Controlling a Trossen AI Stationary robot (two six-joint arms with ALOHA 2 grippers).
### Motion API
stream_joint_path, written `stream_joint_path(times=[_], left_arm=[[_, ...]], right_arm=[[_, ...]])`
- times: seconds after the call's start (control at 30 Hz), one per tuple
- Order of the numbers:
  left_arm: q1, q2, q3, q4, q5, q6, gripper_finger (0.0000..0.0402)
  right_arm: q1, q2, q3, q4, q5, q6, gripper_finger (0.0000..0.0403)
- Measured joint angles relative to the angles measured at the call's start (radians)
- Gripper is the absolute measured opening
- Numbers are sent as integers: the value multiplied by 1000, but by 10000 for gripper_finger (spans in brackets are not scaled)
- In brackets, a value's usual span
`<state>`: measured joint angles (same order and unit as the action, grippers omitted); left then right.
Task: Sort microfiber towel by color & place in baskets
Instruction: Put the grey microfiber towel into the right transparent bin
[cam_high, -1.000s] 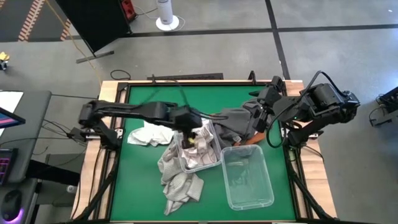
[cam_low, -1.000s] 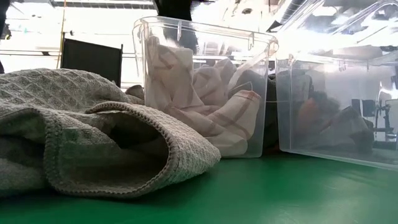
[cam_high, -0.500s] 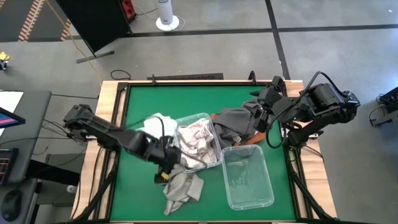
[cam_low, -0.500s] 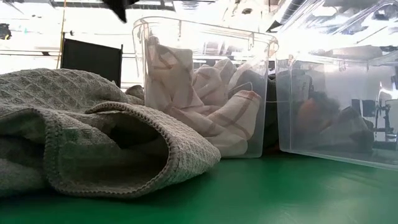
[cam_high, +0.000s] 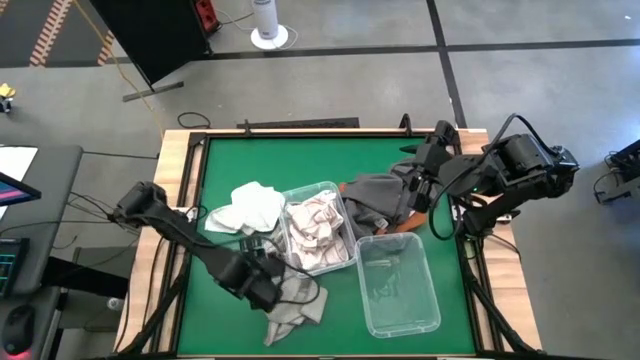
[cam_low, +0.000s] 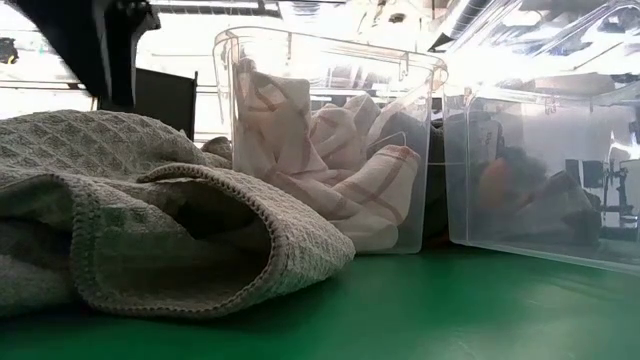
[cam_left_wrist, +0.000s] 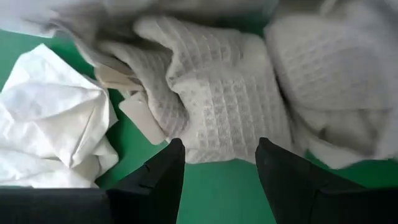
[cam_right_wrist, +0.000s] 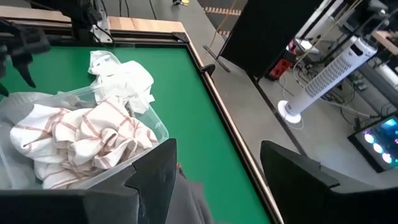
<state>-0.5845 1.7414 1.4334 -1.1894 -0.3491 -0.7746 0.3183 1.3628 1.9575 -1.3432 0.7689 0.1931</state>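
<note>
The left gripper (cam_high: 262, 291) had swung away from above the filled basket (cam_high: 316, 240) and dropped low beside the grey towel (cam_high: 292, 303), its fingers (cam_left_wrist: 158, 180) apart and empty just short of the waffle cloth. That suggested the striped towels (cam_right_wrist: 81, 143) were already dealt with and the grey one was next. Just beyond the fingers lay a crumpled white towel (cam_high: 245, 209); past the filled basket sat the second basket (cam_high: 398, 283), seemingly empty. The right gripper (cam_high: 421, 185) waited over a dark grey towel (cam_high: 375, 196), fingers apart, holding nothing.
</note>
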Motion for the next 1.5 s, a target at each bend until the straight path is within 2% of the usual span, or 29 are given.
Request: stream_joint_path(times=[0.2, 0.37, 0.57, 0.67, 0.83, 0.93, 1.03, 1.13, 1.23, 1.4, 1.5], left_arm=[[7, 144, 0, 9, -6, 41, 187], [20, 176, 0, 11, -6, 45, 187], [25, 84, 17, -14, -7, 48, 187], [25, -2, 35, -17, -7, 53, 187], [24, -169, 57, -18, -84, 56, 187], [24, -263, 58, -15, -198, 65, 187], [24, -345, 58, -11, -351, 71, 187], [24, -401, 58, 14, -460, 77, 187], [25, -432, 58, 41, -478, 116, 187], [24, -440, 58, 42, -479, 158, 187], [26, -432, 58, 42, -480, 183, 187]], right_arm=[[0, 0, 0, 2, 0, -22, 263], [0, 0, 0, -10, -1, -26, 263], [-36, -1, -7, -84, -9, -2, 263], [-81, -9, -71, -89, -22, 17, 263], [-151, -10, -245, -53, -138, 15, 263], [-208, -9, -360, 5, -178, -28, 263], [-304, -8, -444, 73, -316, -71, 256], [-396, -8, -505, 144, -377, -119, 246], [-475, -5, -541, 159, -418, -159, 238], [-578, 0, -636, 220, -616, -199, 235], [-623, 0, -688, 263, -693, -208, 235]])
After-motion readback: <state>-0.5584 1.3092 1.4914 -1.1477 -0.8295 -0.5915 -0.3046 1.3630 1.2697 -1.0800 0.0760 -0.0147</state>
